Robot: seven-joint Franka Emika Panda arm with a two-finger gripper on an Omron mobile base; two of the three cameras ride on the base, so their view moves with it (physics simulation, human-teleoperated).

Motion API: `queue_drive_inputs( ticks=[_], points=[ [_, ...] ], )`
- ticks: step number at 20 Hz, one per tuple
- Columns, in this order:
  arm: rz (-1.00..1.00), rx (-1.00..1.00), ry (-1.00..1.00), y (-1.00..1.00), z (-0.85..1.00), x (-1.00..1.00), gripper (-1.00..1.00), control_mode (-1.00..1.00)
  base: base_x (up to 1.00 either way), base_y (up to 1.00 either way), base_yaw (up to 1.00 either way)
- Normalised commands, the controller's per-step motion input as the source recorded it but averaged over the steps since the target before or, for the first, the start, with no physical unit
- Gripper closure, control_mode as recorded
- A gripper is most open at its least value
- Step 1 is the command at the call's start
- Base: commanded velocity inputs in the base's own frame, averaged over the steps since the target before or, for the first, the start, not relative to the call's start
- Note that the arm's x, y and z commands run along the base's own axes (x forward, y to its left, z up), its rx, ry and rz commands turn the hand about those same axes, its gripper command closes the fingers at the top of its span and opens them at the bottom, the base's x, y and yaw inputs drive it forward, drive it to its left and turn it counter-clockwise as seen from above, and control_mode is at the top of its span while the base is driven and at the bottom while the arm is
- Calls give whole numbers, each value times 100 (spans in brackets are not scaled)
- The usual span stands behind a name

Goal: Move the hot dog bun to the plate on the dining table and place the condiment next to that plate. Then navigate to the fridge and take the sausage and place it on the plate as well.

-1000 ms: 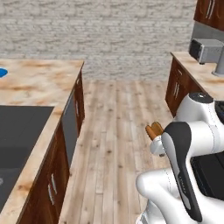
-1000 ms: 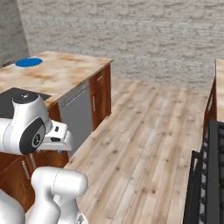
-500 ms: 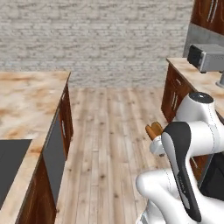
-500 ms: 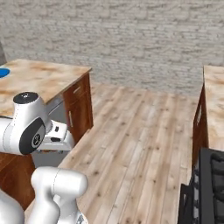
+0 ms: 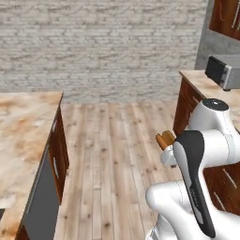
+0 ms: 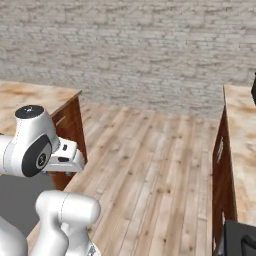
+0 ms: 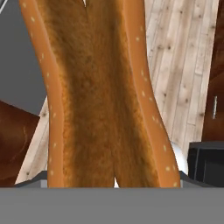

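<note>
Bun in transit: the hot dog bun (image 7: 103, 92) sits lengthwise in the gripper, which is spread wide around it and carries it off the surface, its tan end poking out beside the white arm (image 5: 165, 139) above the wooden floor (image 5: 110, 154). Compared with a second ago, the counters have come nearer and slid down in both base views, so the base is driving forward, not the things moving; the blue plate that showed on the dining table (image 5: 23, 136) has left the frame. That suggests the first delivery is unfinished, and the plate needs to come back into sight before any release.
</note>
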Motion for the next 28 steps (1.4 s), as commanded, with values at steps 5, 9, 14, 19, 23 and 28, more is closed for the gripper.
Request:
queue_drive_inputs(
  ticks=[5,9,14,19,23,28],
  points=[
    [0,0,0,0,0,0,100,100,100,0,0],
    [0,0,0,0,0,0,100,100,100,0,0],
    [0,0,0,0,0,0,100,100,100,0,0],
    [0,0,0,0,0,0,100,100,100,0,0],
    [0,0,0,0,0,0,100,100,100,0,5],
    [0,0,0,0,0,0,100,100,100,-4,20]
  ],
)
